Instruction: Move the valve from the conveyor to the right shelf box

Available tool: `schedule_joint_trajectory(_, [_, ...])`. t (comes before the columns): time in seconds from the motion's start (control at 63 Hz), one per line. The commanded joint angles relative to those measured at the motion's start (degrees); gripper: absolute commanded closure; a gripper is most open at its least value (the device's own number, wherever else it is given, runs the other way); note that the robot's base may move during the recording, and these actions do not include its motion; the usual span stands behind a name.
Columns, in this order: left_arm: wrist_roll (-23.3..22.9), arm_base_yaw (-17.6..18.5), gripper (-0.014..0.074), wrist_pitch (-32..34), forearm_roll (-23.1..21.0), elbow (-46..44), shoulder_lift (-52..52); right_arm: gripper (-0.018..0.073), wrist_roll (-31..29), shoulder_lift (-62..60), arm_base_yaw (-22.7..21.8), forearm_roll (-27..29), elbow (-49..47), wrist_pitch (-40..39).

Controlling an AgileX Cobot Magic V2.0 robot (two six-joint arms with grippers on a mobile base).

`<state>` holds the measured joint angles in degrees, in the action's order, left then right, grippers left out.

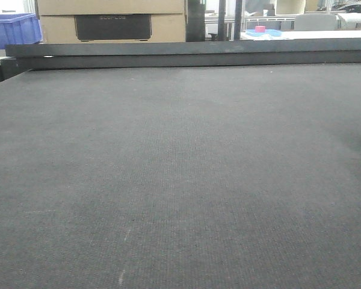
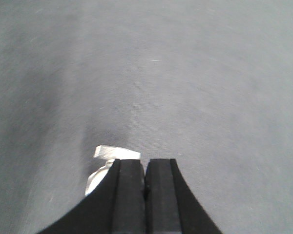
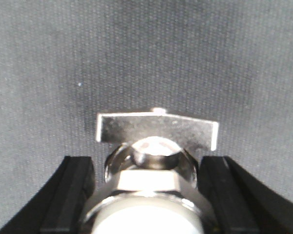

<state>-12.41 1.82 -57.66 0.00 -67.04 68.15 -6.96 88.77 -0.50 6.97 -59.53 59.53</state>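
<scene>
- Here the valve (image 3: 154, 183) sits between the fingers (image 3: 73, 195) of the right hand (image 3: 146, 168), with the conveyor (image 1: 180, 180) belt beneath it. The pads flank its steel body, but I cannot tell whether they truly clamp it.
- A loose or off-centre hold on that rounded metal could let it twist or drop onto the belt.
- The left hand (image 2: 145, 170) is clenched on nothing, with another valve beside it.
- Farther off, past the dark end rail (image 1: 186, 51), stand a blue crate (image 1: 12, 27) and a cardboard box (image 1: 111, 21). The shelf box is out of view.
</scene>
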Motion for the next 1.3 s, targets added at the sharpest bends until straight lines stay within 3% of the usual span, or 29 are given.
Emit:
schedule_joint_trajectory(0.0, [-0.3, -1.1, 0.0707, -1.7, 1.0, -0.5, 0.0, 0.0669, -0.5, -0.1, -0.3, -0.6, 0.2, 0.6])
schedule_joint_trajectory(0.016, [0.3, -1.2, 0.0707, -2.2, 1.2, -0.5, 0.1, 0.0725, -0.5, -0.1, -0.3, -0.6, 0.2, 0.5])
schedule_joint_trajectory(0.159, [2.1, -2.3, 0.0706, -6.1, 5.6, -0.5, 1.6, 0.0722, -0.5, -0.1, -0.3, -0.6, 0.2, -0.4])
schedule_joint_trajectory(0.238, [6.3, -2.3, 0.0659, -6.1, 6.2, -0.5, 3.0, 0.0722, -0.5, -0.1, -0.3, -0.6, 0.2, -0.6])
schedule_joint_trajectory(0.349, [10.8, -2.1, 0.0482, -6.2, 4.5, -0.5, 5.4, 0.0722, -0.5, -0.1, -0.3, -0.6, 0.2, -1.1])
schedule_joint_trajectory(0.524, [10.9, -2.1, 0.0161, -6.4, 3.2, -0.5, 8.5, 0.0722, -0.5, -0.1, -0.3, -0.6, 0.2, -1.7])
schedule_joint_trajectory(0.619, [12.4, -2.1, 0.0084, -6.4, 0.9, -0.5, 10.2, 0.0722, -0.5, -0.1, -0.3, -0.5, 0.2, -2.5])
schedule_joint_trajectory(0.731, [15.3, -2.1, 0.0080, -6.4, -0.3, -0.5, 13.3, 0.0722, -0.5, -0.1, -0.3, 0.6, 0.2, -3.0])
schedule_joint_trajectory(1.286, [15.3, -2.1, 0.0080, -4.1, -1.3, 4.4, 20.2, 0.0722, -0.5, -0.1, -0.3, 1.3, 0.2, -3.6])
